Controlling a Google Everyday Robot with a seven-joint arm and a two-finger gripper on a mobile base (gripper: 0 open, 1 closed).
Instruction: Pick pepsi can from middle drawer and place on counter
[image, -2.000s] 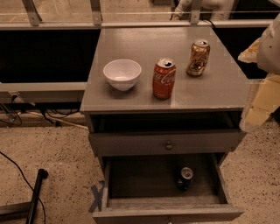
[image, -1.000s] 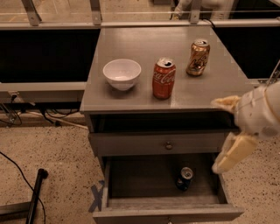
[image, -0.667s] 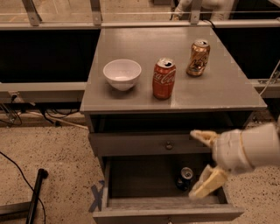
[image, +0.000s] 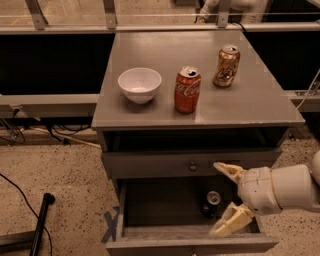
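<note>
The pepsi can (image: 212, 204) stands upright in the open middle drawer (image: 155, 207), toward its right side, dark with a silver top. My gripper (image: 224, 197) comes in from the right on a white arm, open, its two cream fingers spread above and below the can's right side, not touching it. The upper finger (image: 226, 170) lies in front of the closed drawer front above, the lower one (image: 231, 221) near the drawer's front right corner. The counter (image: 200, 80) is the grey cabinet top.
On the counter stand a white bowl (image: 140, 84), a red Coca-Cola can (image: 187, 90) and a gold-brown can (image: 226, 66). A closed drawer front with a small knob (image: 193, 167) sits above the open drawer. A black pole (image: 40, 222) lies on the floor at left.
My gripper has moved from beside the cabinet's right edge down and left, to just right of the pepsi can over the open drawer. The can and the counter items have not moved.
</note>
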